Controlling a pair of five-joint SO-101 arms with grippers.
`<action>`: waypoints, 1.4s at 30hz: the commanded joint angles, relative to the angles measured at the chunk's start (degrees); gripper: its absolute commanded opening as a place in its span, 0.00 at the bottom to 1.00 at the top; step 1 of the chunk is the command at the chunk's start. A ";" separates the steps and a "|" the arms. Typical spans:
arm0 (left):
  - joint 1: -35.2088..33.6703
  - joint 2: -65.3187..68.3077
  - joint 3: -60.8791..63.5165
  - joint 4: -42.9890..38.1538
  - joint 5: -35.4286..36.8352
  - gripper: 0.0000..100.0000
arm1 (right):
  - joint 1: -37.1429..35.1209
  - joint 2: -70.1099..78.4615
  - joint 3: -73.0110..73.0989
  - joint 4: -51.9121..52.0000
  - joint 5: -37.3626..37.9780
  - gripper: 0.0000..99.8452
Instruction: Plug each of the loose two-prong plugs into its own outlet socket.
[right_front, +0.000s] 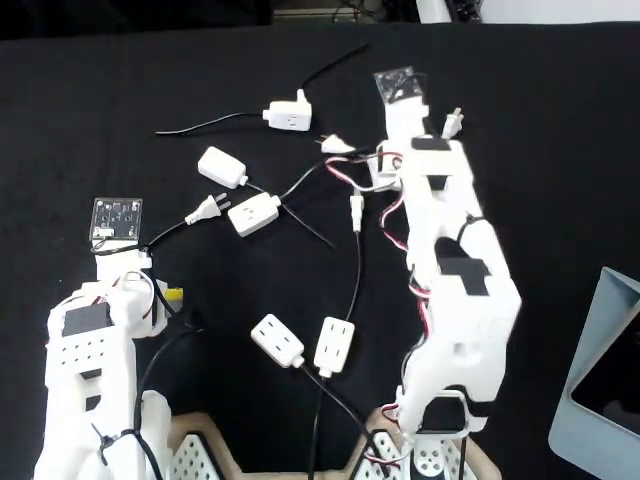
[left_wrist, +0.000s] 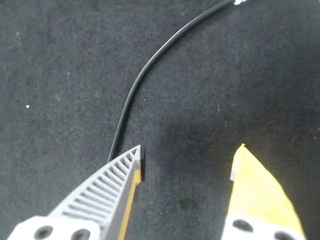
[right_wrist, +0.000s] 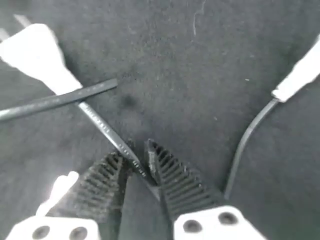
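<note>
Far across the table (right_front: 520, 120), your right gripper (right_wrist: 135, 159) is pinched on a black cable (right_wrist: 102, 127) close to a white plug (right_wrist: 37, 52); a second plug (right_wrist: 300, 75) lies nearby. Nearer your side, the left gripper (left_wrist: 191, 146) stands spread above the table, with a cord (left_wrist: 145, 75) running beside one finger. A socket (right_front: 277, 340) lies between the arms.

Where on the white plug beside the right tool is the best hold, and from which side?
Probably pinch the white plug across its broad body, behind the prongs, coming down from above: it lies flat, prongs pointing away from the tool. The right tool pinches only its cord, a poor handle.
</note>
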 joint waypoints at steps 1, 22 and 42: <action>-0.31 -0.97 -0.66 -1.05 0.18 0.29 | 0.18 -11.21 1.27 6.24 -1.23 0.01; -0.31 -0.97 -0.57 -1.05 0.18 0.29 | 5.19 -49.54 9.27 38.42 -4.22 0.01; -0.31 -0.97 -0.40 -1.05 0.09 0.29 | -5.98 -49.71 36.00 -7.56 -10.90 0.02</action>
